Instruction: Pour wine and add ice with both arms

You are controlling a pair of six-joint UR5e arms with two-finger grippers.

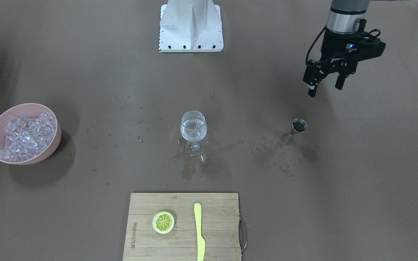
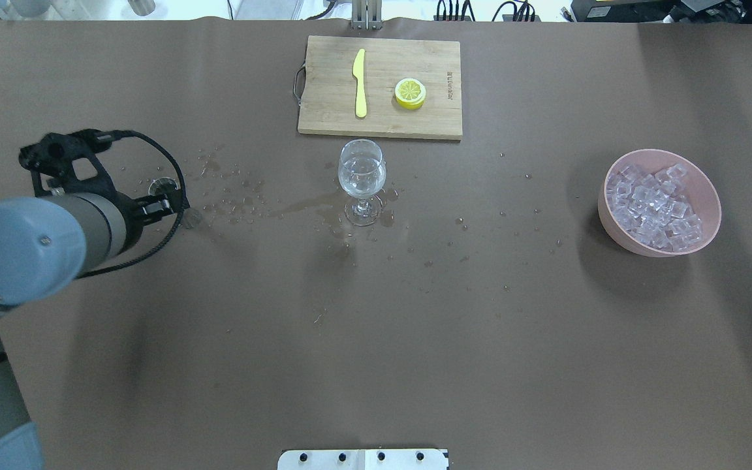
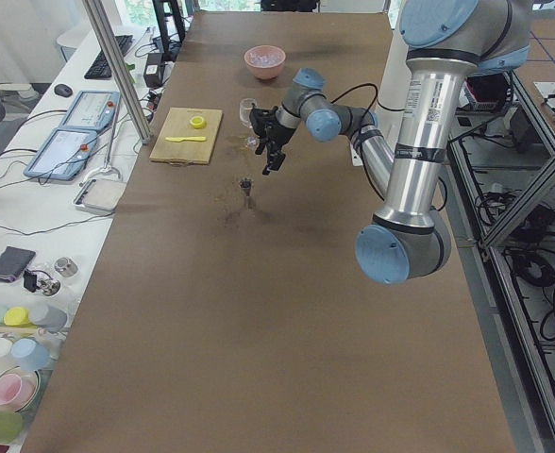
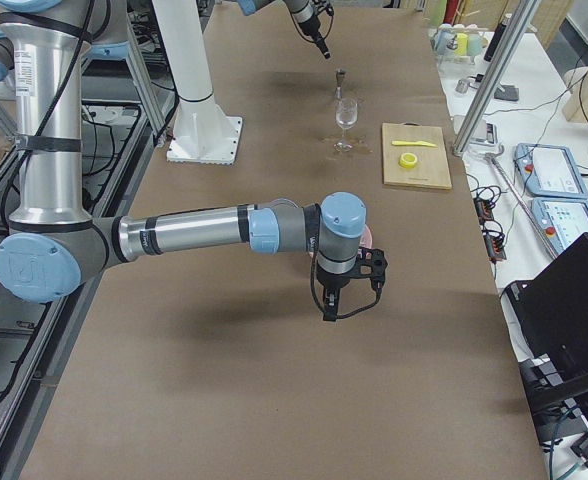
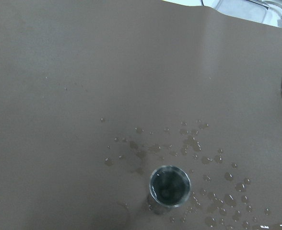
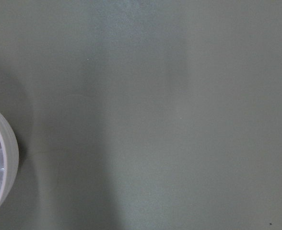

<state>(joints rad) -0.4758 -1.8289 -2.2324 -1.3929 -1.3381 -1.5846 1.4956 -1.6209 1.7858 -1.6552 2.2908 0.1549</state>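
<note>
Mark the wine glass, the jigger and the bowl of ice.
wine glass (image 1: 193, 128): exterior front-facing view, on its rounded bowl.
jigger (image 1: 298, 125): exterior front-facing view, on its upper cup.
pink bowl of ice (image 1: 49, 153): exterior front-facing view, on its outer wall.

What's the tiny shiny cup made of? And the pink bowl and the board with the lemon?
The jigger looks like polished metal: silvery and mirror-shiny. The pink bowl is probably matte plastic, evenly coloured, though ceramic is possible. The cutting board looks like bamboo: pale glued strips with grain.
</note>
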